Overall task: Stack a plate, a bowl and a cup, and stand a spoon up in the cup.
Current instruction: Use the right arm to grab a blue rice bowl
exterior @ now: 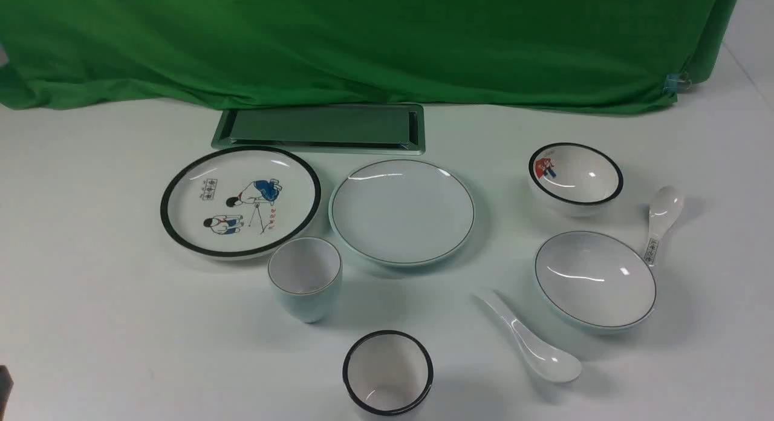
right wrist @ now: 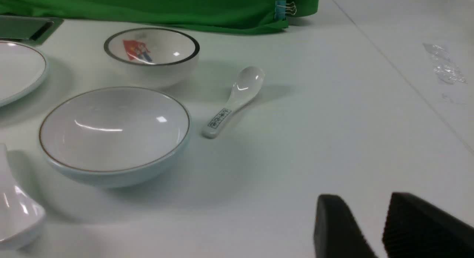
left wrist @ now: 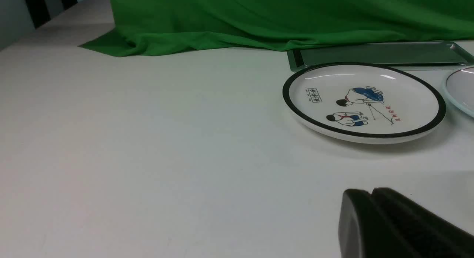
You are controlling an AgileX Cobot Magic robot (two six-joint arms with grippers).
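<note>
Pale bluish-white, the plain plate (exterior: 402, 211) lies mid-table. The thin-rimmed cup (exterior: 305, 277) stands at its 7 o'clock, the unmarked spoon (exterior: 532, 339) at 5 and the wide bowl (exterior: 594, 280) at 4, all apart. The left gripper (left wrist: 371, 193) has its jaws pressed together; the right gripper (right wrist: 364, 202) holds its jaws parted over bare table.

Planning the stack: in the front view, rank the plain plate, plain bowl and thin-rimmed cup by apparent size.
Largest: plain plate
Then: plain bowl, narrower though nearer the camera
Smallest: thin-rimmed cup
</note>
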